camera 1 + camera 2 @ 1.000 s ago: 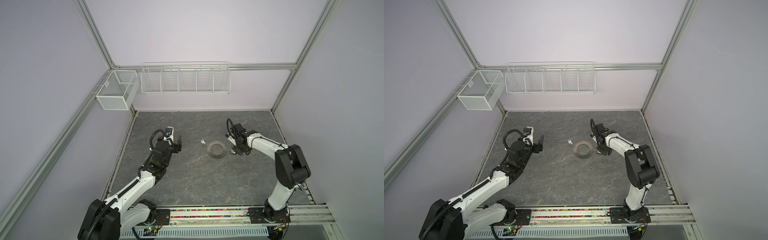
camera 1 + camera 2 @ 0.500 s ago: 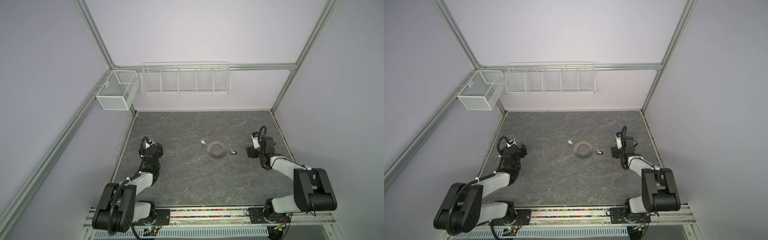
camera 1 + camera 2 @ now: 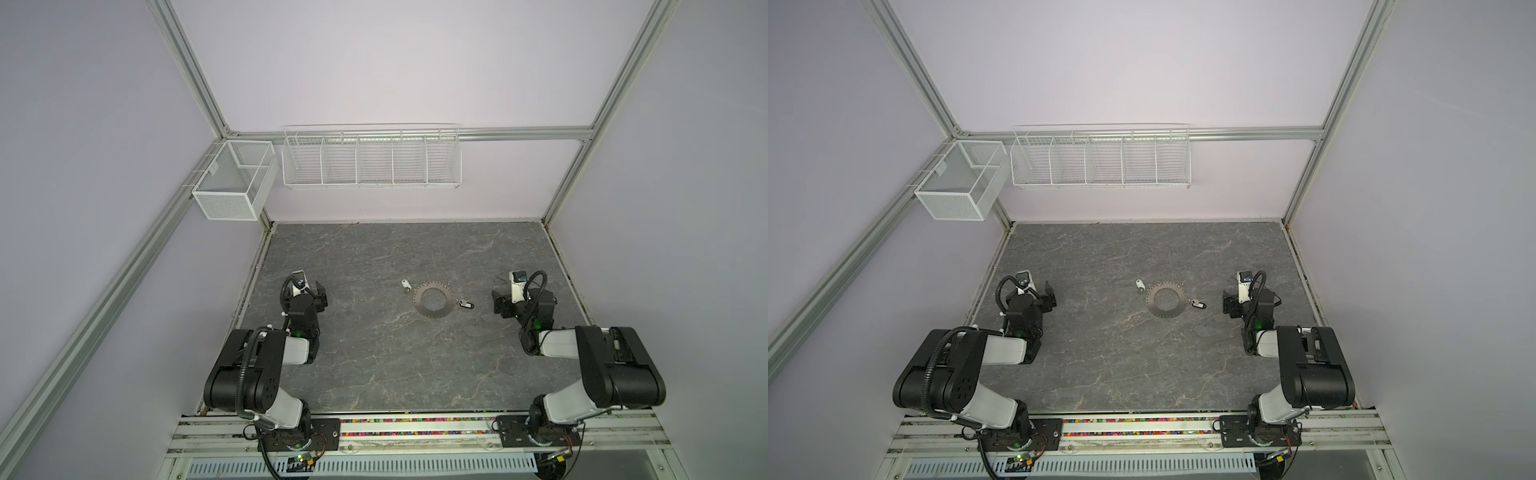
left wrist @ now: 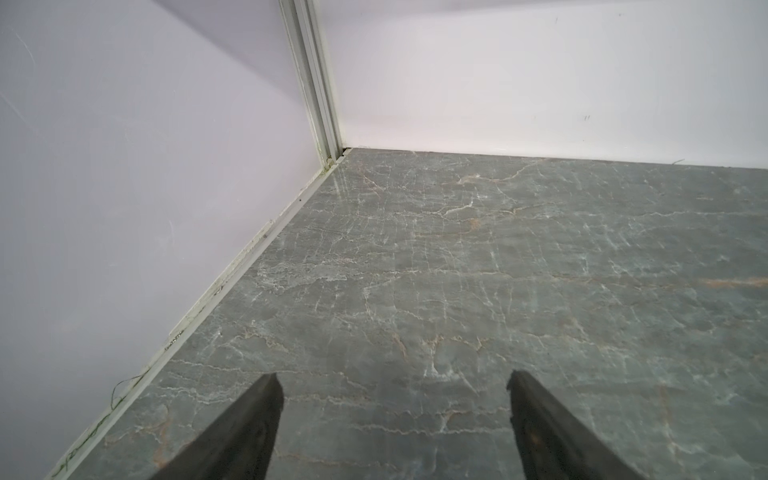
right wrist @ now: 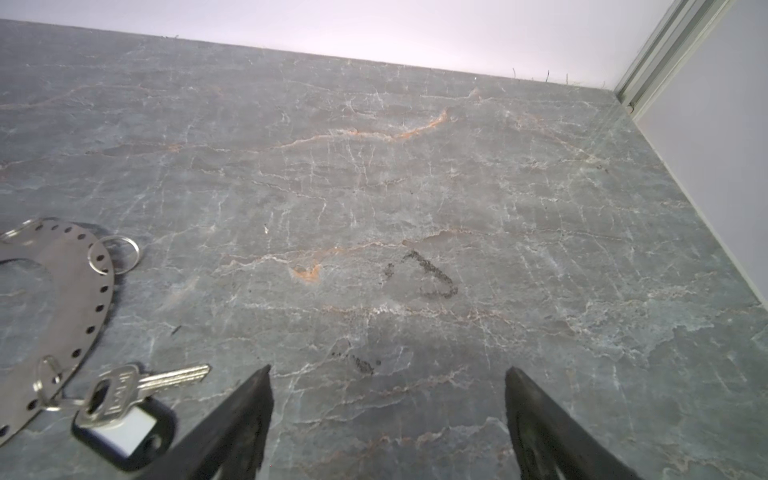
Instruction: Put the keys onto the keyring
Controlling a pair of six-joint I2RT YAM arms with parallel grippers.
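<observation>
1. My left gripper (image 4: 392,384) hovers over the grey marble tabletop (image 4: 457,270), jaws spread wide and holding nothing.
2. My right gripper (image 5: 388,374) is spread just as wide and empty, near the black-headed key (image 5: 124,430).
3. The keyring (image 3: 417,300) lies flat mid-table between my arms.
4. Only the top views show the pale-headed key (image 3: 406,284) beside the ring's opposite rim. Only my right wrist view shows the wire loop (image 5: 48,384) at the black-headed key.

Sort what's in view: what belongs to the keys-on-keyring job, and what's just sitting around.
Job:
- keyring disc
- pale-headed key, by the disc's left rim in a top view
- black-tagged key, by its right rim

Just there:
- wire rack on the back wall
- mesh basket on the left frame
</observation>
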